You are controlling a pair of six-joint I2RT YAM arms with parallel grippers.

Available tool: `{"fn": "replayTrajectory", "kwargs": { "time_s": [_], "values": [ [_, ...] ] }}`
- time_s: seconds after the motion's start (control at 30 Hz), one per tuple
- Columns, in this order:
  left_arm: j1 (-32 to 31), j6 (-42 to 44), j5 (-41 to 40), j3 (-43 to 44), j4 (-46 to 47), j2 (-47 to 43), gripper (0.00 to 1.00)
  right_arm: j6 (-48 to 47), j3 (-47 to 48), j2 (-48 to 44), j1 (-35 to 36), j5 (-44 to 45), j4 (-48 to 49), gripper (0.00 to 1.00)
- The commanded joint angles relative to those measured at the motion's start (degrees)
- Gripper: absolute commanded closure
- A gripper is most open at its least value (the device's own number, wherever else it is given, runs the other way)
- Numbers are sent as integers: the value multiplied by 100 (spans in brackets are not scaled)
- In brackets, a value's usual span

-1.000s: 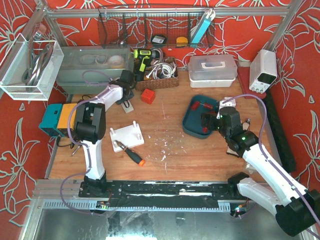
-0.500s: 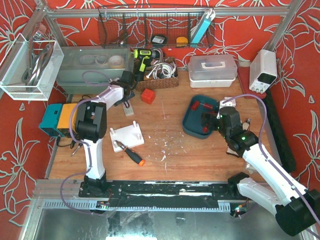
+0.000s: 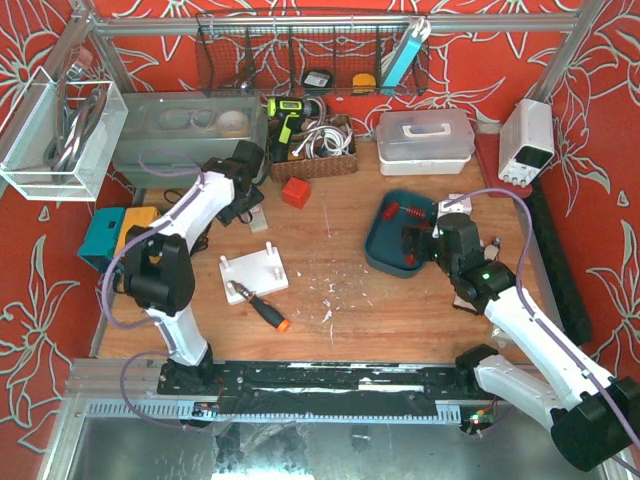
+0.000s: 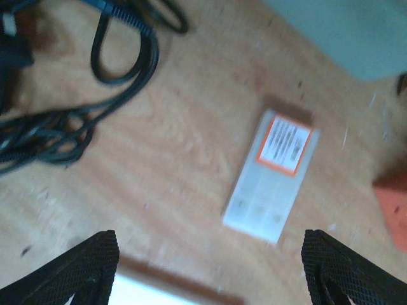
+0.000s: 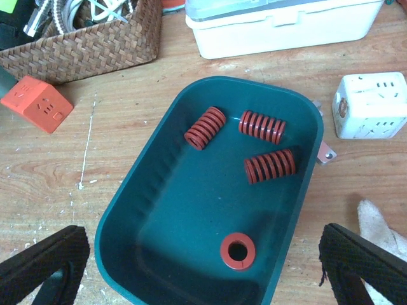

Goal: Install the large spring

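Note:
Several red springs lie in a teal tray (image 5: pixel 127 210): three on their sides (image 5: pixel 270 166) and one standing on end (image 5: pixel 236 250). My right gripper (image 5: pixel 203 273) is open and empty and hovers over the tray's right side, as the top view (image 3: pixel 415 242) also shows. A white base plate with pegs (image 3: pixel 253 271) lies left of centre. My left gripper (image 4: pixel 210 273) is open and empty, low over the table at the back left (image 3: pixel 243 200), just beyond the plate. The plate's edge (image 4: pixel 146 295) shows at the bottom of the left wrist view.
A small clear box with an orange label (image 4: pixel 270 176) lies under the left gripper, with black cables (image 4: pixel 76 121) beside it. An orange-handled screwdriver (image 3: pixel 262 305), orange cube (image 3: pixel 295 191), wicker basket (image 3: pixel 315 150), white lidded box (image 3: pixel 425 140) and white power cube (image 5: pixel 371 105) are around.
The left arm's elbow has swung to the left and its gripper has shifted a little over the clear box. The right arm has not moved.

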Motion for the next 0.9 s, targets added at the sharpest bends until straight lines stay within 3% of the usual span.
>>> {"fn": "replayTrajectory", "kwargs": {
  "time_s": [0.0, 0.17, 0.4, 0.57, 0.73, 0.87],
  "values": [
    [-146, -452, 487, -430, -765, -574, 20, -14, -45, 95, 42, -15, -4, 1],
    [-464, -739, 1111, -1127, -715, -1476, 16, -156, 58, 244, 51, -561, 43, 1],
    [-938, -1422, 2326, -2398, -768, -2588, 16, -381, 43, 457, 295, -2015, 616, 1],
    [-1348, -1928, 2312, -2848, -1127, -3285, 19, -666, 418, 961, 810, -2643, 475, 1],
    [-1640, -2320, 2255, -3148, -1363, -3648, 23, -880, 666, 1294, 1302, -2829, 304, 1],
    [-2000, -2664, 2384, -3672, -1096, -3603, 25, -891, 638, 1214, 1380, -2370, 241, 1]
  ]
}}
